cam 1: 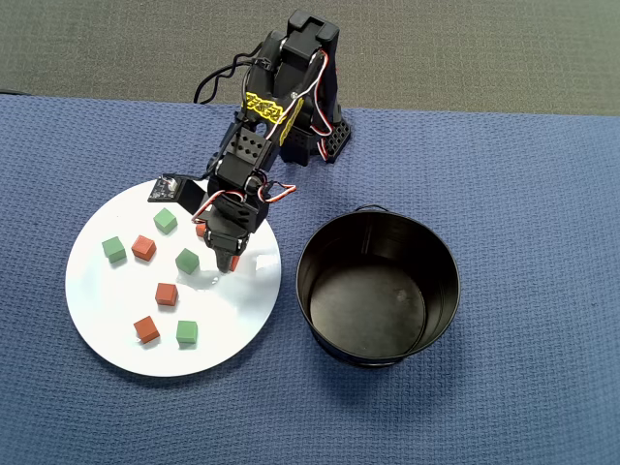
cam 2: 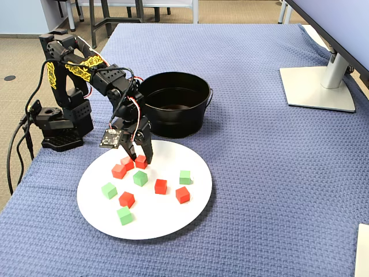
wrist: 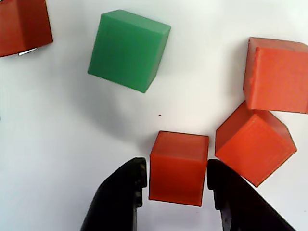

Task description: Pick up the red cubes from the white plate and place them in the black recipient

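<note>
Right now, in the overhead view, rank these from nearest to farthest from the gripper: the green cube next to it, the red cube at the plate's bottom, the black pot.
From the gripper:
1. Green cube, just left of it.
2. Red cube, lower left on the white plate.
3. Black pot, off to the right on the cloth.

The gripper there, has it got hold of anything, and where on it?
A red cube sits between the gripper fingers, one at each of its side faces. It rests on the white plate; they are not squeezing it.
</note>
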